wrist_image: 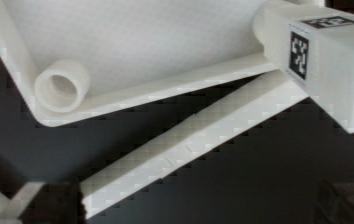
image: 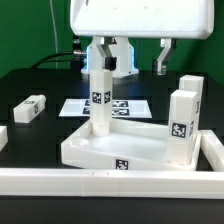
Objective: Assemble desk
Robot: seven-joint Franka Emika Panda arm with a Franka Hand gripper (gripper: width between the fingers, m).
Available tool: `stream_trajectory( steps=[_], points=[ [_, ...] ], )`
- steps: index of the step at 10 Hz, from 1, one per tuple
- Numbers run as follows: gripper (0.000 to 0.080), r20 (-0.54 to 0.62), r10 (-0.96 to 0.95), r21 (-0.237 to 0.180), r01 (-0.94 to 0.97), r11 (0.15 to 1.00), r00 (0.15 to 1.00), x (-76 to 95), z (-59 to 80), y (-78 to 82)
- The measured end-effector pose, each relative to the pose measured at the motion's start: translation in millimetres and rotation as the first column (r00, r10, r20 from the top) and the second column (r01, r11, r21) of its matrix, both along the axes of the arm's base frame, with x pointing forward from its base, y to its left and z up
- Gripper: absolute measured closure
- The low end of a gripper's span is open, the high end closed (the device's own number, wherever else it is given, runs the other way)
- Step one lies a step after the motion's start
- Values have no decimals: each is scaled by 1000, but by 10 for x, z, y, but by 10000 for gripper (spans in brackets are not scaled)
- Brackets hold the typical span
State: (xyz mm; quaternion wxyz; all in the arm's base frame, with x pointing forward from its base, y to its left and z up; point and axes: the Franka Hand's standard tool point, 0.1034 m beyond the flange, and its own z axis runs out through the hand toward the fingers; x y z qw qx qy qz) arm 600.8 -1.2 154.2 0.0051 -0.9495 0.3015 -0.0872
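The white desk top (image: 95, 150) lies rim up near the front of the table. One leg (image: 100, 95) stands upright in its corner on the exterior view's left. The wrist view looks down on an empty round socket in the desk top (wrist_image: 147, 45). Two more tagged legs (image: 182, 125) stand close together by the top's edge on the exterior view's right, one of them tagged (wrist_image: 316, 55) in the wrist view. Another leg (image: 30, 108) lies loose on the left. My gripper (image: 132, 58) hangs open and empty above the top, its dark fingertips (wrist_image: 17, 200) wide apart.
A long low white rail (image: 110, 181) runs along the front, with another rail (image: 213, 150) on the exterior view's right. The wrist view shows one rail (wrist_image: 192, 140) beside the top. The marker board (image: 128, 106) lies flat behind the top. Cables and the arm's base stand at the back.
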Motion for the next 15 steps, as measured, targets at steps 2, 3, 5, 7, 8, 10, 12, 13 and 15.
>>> stream_trajectory(
  steps=[2,3,5,7,8,10,12,13,15],
  points=[
    [150,3,34,-6,-34,999,999,-14,-3,-31],
    [150,14,116,-23,-115,993,993,-148,-40,-226],
    [150,37,230,-97,-225,969,973,-454,-225,-865],
    [150,25,239,-123,-234,964,971,-542,-322,-1108],
    [150,25,241,-121,-236,964,970,-535,-321,-1077],
    [150,23,243,-121,-239,963,970,-537,-329,-1072],
    [150,7,330,-151,-325,934,944,-614,-356,-1249],
    [150,-9,362,-171,-358,918,932,-752,-399,-1527],
    [150,-32,406,-207,-403,891,913,-906,-411,-1934]
  ],
)
